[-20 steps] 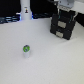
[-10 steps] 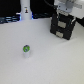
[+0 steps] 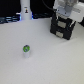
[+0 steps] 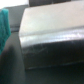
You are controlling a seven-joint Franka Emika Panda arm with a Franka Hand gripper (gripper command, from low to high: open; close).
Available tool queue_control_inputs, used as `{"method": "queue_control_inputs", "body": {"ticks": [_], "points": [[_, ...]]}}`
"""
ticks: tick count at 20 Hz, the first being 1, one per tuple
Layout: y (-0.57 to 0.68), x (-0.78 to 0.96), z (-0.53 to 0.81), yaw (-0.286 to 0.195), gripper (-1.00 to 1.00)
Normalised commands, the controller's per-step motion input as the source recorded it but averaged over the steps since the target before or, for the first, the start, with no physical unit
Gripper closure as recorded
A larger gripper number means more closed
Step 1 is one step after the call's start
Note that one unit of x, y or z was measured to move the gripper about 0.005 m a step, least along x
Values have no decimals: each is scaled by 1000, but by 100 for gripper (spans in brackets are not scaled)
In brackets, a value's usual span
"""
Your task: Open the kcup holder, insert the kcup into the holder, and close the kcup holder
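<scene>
Counter (image 3: 45,60): you have a plain white surface filling most of the exterior view, evenly lit, with soft shadows under the things standing on it.

Room: behind the counter's far edge you see a dark band with bluish shapes, too blurred to name.

Kcup (image 3: 26,49): you will find the small pod standing alone on the open counter, towards the exterior view's left, green and dark top facing up, well apart from the holder.

Kcup holder (image 3: 62,29): the black boxy unit sits at the far side of the counter, on the exterior view's right. You cannot tell from these views whether its tray is slid out.

Arm (image 3: 66,9): the white robot body hangs directly over the holder, at the top of the exterior view.

Claw (image 3: 64,21): it sits low against the top of the holder; you cannot tell whether it is spread or pressed together, as the fingers are not resolved in either view.

White post (image 3: 25,10): a tall bottle-shaped white piece stands at the far edge, on the exterior view's left.

Wrist view: you get a close, blurred grey-black box face (image 4: 52,42) with a glossy edge, and a teal patch (image 4: 4,27) beside it that cannot be identified.
</scene>
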Motion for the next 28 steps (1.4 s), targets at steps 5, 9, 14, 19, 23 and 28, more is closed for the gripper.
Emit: {"method": "queue_control_inputs", "body": {"ticks": [5,9,14,19,23,28], "points": [[-18,10,-9,-9,100],[-92,151,9,-18,100],[-241,412,92,-34,100],[-412,779,177,-52,100],[-427,925,168,-77,100],[-405,933,124,-75,100]]}}
